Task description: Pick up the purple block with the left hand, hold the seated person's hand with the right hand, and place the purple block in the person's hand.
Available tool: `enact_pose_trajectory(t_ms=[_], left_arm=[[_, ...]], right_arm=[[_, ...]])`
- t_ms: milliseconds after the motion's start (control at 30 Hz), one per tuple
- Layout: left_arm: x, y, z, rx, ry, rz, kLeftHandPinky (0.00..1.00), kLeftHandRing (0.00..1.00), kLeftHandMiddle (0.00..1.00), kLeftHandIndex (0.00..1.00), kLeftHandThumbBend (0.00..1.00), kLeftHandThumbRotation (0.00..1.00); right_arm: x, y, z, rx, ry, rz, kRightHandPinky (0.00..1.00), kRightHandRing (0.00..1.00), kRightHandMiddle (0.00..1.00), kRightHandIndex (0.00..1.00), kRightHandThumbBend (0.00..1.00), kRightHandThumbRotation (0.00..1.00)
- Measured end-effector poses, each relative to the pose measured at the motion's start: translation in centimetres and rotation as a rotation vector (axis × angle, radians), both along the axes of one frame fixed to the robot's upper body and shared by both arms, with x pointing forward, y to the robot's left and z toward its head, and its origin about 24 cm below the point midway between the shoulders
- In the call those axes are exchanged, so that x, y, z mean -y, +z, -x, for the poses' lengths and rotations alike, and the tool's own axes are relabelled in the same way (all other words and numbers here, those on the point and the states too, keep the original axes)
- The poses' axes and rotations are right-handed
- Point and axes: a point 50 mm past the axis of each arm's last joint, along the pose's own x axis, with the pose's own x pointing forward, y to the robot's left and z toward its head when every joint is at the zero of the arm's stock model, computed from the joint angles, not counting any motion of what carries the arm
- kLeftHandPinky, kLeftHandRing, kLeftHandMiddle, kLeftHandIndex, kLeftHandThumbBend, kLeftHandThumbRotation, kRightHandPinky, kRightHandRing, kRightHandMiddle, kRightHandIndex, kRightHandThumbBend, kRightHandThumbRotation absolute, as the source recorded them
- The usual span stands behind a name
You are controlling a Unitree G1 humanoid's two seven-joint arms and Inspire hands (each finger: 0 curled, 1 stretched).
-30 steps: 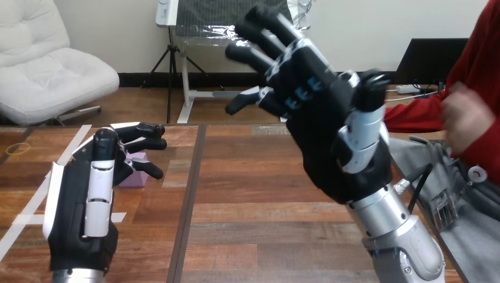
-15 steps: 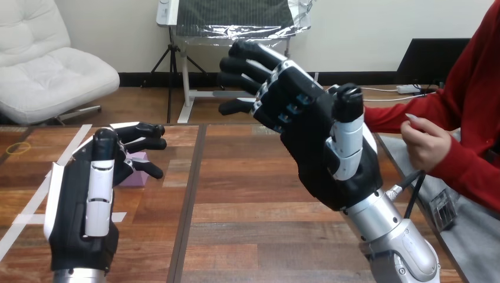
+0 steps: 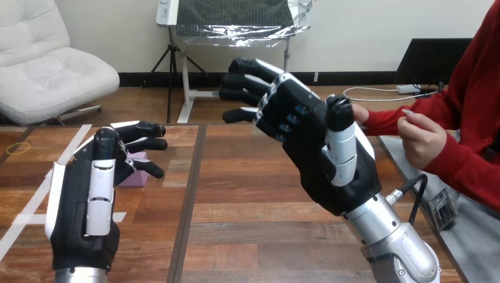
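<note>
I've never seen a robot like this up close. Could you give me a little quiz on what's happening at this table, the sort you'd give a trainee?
1. True or false: the purple block has already been lifted off the table.
2. The right hand is: A) lying flat on the table; B) raised above the table, fingers straight, holding nothing; C) curled round the purple block.
3. Short answer: which is nearer the purple block, the left hand or the right hand?

Key: 1 false, the block rests on the table; 2 B; 3 the left hand, its fingers are well above the block.
</note>
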Motion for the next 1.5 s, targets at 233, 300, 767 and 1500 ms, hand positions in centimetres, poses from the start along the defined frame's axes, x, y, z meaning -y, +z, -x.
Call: enact_pose_trajectory(t_ms=[233, 300, 767, 1500], left_arm=[[0.1, 0.0, 0.0, 0.005, 0.002, -0.009, 0.46, 0.63, 0.66, 0.6, 0.49, 0.98], [0.1, 0.0, 0.0, 0.008, 0.003, -0.012, 0.48, 0.63, 0.66, 0.6, 0.49, 0.98], [0.2, -0.5, -0.3, 0.025, 0.003, -0.044, 0.62, 0.64, 0.67, 0.63, 0.53, 0.94], [0.2, -0.7, -0.8, 0.026, -0.008, -0.048, 0.64, 0.67, 0.7, 0.67, 0.55, 0.9]], right_arm=[[0.3, -0.8, -0.2, -0.014, -0.012, 0.018, 0.75, 0.82, 0.83, 0.83, 0.81, 1.0], [0.5, -1.0, -0.2, -0.016, -0.017, 0.024, 0.75, 0.82, 0.83, 0.83, 0.81, 1.0], [1.0, -2.5, -0.4, -0.053, -0.04, 0.066, 0.8, 0.84, 0.84, 0.83, 0.83, 1.0], [1.8, -3.3, -0.3, -0.073, -0.068, 0.08, 0.84, 0.85, 0.84, 0.83, 0.81, 1.0]])
